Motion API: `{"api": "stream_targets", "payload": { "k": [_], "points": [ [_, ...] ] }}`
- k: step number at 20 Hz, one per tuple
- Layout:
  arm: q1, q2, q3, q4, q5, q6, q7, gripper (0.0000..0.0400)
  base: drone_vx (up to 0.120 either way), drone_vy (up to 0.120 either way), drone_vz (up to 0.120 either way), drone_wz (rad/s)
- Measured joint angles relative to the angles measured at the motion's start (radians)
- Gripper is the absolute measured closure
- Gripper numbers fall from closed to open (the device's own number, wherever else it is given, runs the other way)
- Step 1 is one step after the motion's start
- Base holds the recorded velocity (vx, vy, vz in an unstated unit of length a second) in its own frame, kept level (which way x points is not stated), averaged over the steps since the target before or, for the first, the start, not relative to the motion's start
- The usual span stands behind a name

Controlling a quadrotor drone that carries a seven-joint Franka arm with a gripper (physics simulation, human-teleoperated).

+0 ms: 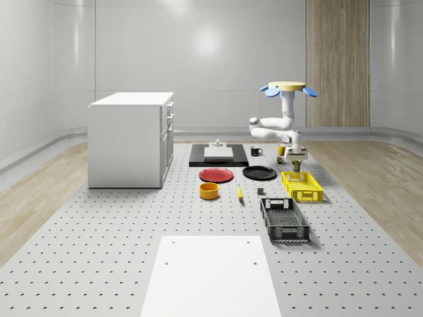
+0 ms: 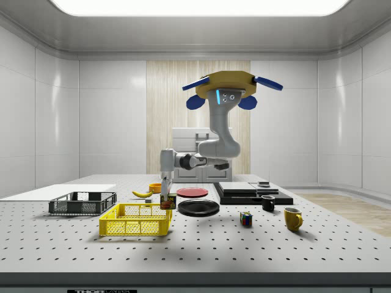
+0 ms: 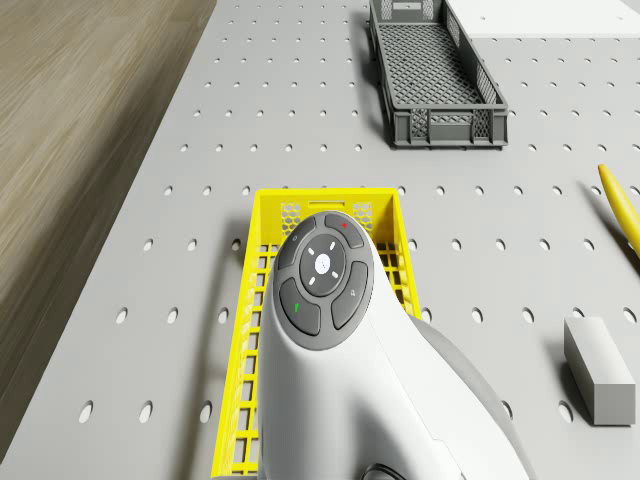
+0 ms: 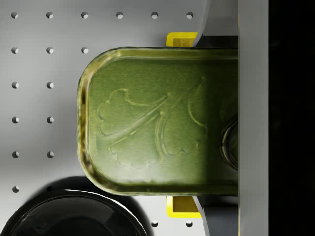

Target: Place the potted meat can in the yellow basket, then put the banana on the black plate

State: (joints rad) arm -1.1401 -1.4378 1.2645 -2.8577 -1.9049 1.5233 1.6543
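Observation:
My arm hovers above the far end of the yellow basket, reaching down. My gripper is shut on the potted meat can, a green-topped tin. In the side view the can hangs at rim height over the end of the basket nearest the black plate. The wrist view has the basket's yellow rim under the can and the black plate beside it. The banana lies on the table between the orange bowl and the baskets.
A dark grey crate stands just in front of the yellow basket. Beside the black plate lie a red plate and an orange bowl. Two mugs, a small grey block and a white cabinet are nearby.

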Motion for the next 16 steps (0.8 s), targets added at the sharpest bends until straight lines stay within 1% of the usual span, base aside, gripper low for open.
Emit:
{"api": "stream_targets", "payload": {
  "k": [8, 15, 16],
  "points": [
    [-0.003, -0.008, 0.001, 0.000, 0.003, 0.007, 0.002, 0.0111, 0.120, 0.000, 0.000, 0.000],
    [-0.005, -0.014, 0.003, 0.001, 0.006, 0.013, 0.004, 0.0111, 0.120, 0.000, -0.114, 0.000],
    [-0.005, -0.014, 0.003, 0.001, 0.006, 0.014, 0.004, 0.0111, 0.120, 0.000, -0.040, 0.000]
  ]
}}
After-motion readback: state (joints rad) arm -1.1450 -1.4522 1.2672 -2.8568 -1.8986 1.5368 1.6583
